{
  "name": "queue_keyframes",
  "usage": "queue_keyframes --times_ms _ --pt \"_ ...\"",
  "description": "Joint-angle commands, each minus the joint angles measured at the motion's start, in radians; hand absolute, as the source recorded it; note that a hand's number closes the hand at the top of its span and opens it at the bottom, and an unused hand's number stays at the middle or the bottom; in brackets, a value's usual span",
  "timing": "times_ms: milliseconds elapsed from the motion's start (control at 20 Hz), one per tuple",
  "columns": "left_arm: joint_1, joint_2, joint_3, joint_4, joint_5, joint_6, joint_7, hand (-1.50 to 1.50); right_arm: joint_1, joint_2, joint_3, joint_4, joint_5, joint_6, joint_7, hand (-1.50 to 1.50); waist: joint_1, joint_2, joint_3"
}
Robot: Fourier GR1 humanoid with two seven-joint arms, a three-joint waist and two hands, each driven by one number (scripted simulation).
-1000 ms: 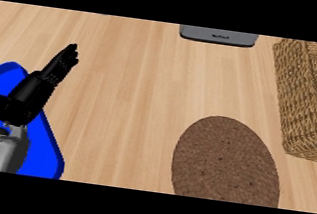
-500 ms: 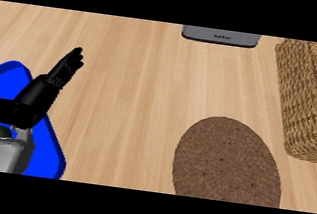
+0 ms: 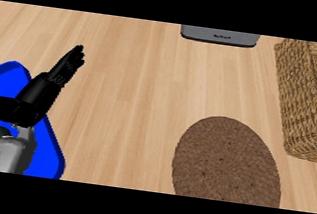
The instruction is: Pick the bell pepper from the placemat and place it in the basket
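**Counter inventory: one hand, no pepper in view**

Pale wooden counter [image 3: 142, 86], grain running up the view, held the following items. Item one: my left hand [image 3: 48, 87], black, at the left, fingers straight and together, pointing up and slightly right, holding nothing. Item two: a blue tray [image 3: 49, 157] beneath my left forearm at the lower left corner. Item three: a round brown woven placemat [image 3: 227, 161] at lower centre-right, its top bare. Item four: a wicker basket [image 3: 315, 99] at the right edge, just beside the placemat. Item five: a grey appliance [image 3: 221, 36] at the top edge. Bell pepper: not visible anywhere. Right hand: not visible.
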Motion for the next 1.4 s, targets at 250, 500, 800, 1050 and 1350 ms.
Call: queue_keyframes --times_ms 250,500,800,1050,1350 --pt "0.022 0.017 0.027 -0.007 0.031 -0.03 -0.023 0.0 -0.082 -0.061 0.024 0.417 0.047 -0.115 -0.293 1.5 0.003 0.001 0.0" --pt "-0.059 0.02 0.029 0.03 0.023 -0.021 0.036 0.0 -0.107 -0.092 0.006 0.625 0.076 -0.221 -0.506 1.5 0.004 0.003 0.001" --pt "0.019 -0.006 -0.007 -0.056 0.004 -0.009 0.038 0.0 -0.187 -0.148 -0.073 0.797 0.038 -0.316 -0.581 1.5 0.011 0.004 0.001" --pt "0.0 -0.035 -0.016 0.036 -0.028 0.021 -0.03 0.0 -0.247 -0.172 -0.076 0.959 0.024 -0.33 -0.687 -1.5 0.012 0.007 0.001" --pt "-0.011 0.011 0.012 -0.032 0.02 -0.029 0.047 0.0 -0.265 -0.188 -0.076 1.04 0.01 -0.315 -0.807 -1.5 0.016 0.006 0.002"
